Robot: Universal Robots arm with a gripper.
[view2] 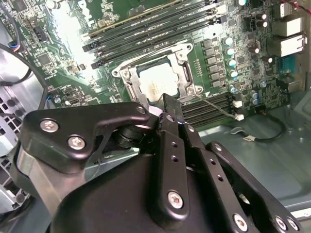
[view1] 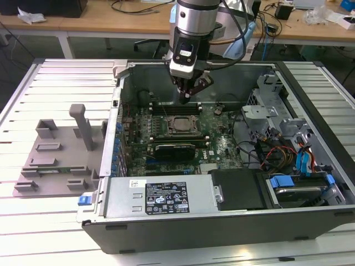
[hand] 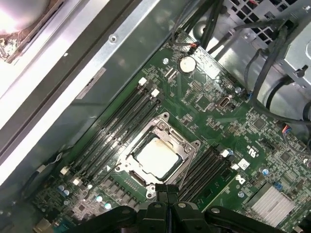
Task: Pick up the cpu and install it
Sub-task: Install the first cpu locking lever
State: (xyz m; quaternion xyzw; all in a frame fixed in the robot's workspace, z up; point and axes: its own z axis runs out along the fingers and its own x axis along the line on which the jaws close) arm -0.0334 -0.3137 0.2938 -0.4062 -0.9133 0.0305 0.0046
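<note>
In the exterior view an open dark-grey metal computer case (view1: pixel 166 221) fills the middle, with a grey plastic tray (view1: pixel 55 166) at the exterior view's left (outside the case, on the slatted table (view1: pixel 66 72)) and a green motherboard (view1: pixel 222 147) inside. The black gripper (view1: pixel 185 98) hangs at upper centre, fingers pressed together on nothing. Below it the square silvery-white cpu (hand: pixel 155 158) lies seated in the metal socket frame (hand: pixel 184 144).

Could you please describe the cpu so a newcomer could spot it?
Look inside the open computer case at the green motherboard. Between two banks of long black memory slots sits a metal socket frame. The cpu is the flat square inside it, pale and silvery where its neighbours are dark or green.
</note>
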